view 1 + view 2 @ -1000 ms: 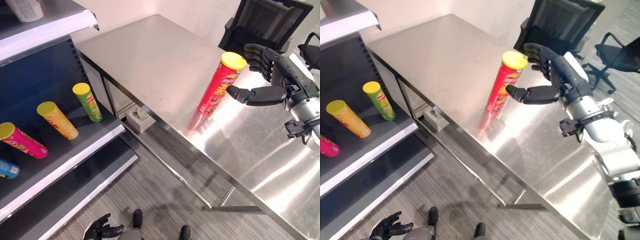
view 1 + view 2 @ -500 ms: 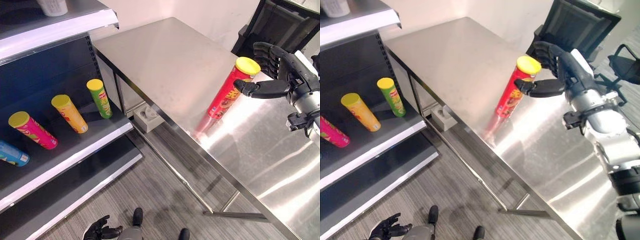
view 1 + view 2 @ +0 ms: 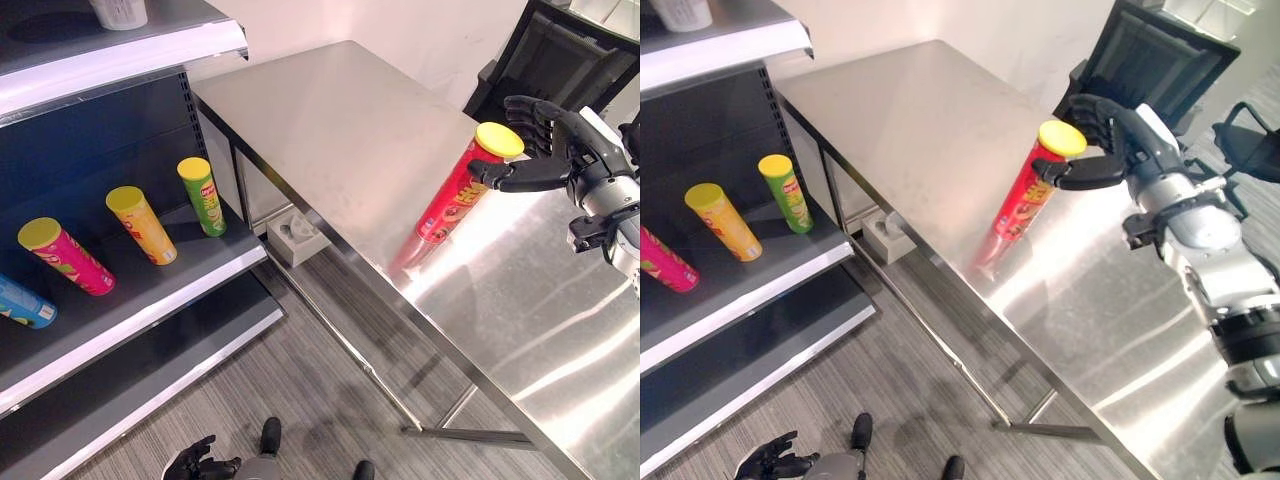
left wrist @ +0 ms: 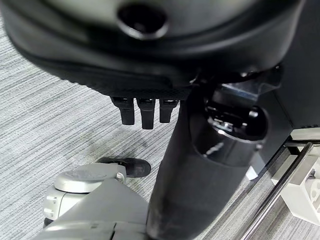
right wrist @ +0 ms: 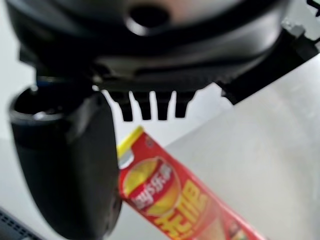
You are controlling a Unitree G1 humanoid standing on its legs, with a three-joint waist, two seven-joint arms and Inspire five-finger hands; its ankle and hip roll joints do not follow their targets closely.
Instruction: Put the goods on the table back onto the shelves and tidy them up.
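A red chip can (image 3: 455, 197) with a yellow lid stands on the steel table (image 3: 350, 120), near its front edge. My right hand (image 3: 568, 148) is beside the can's top. Its thumb (image 3: 505, 176) touches the can just under the lid, and its fingers (image 3: 528, 108) are loosely bent behind the lid without gripping. In the right wrist view the thumb (image 5: 65, 165) lies along the can (image 5: 170, 200), with the fingers held off it. My left hand (image 3: 195, 463) hangs low over the floor, fingers relaxed and holding nothing.
On the dark shelf (image 3: 150, 300) to the left stand a green can (image 3: 204, 197), a yellow can (image 3: 140, 225), a pink can (image 3: 65, 257) and a blue can (image 3: 20, 305). A white tub (image 3: 118, 12) stands on the top shelf. A black office chair (image 3: 560, 50) stands behind the table. A white block (image 3: 297, 235) lies on the floor.
The camera has shifted. My right hand's thumb has moved to just under the lid, and the hand has come closer around the top.
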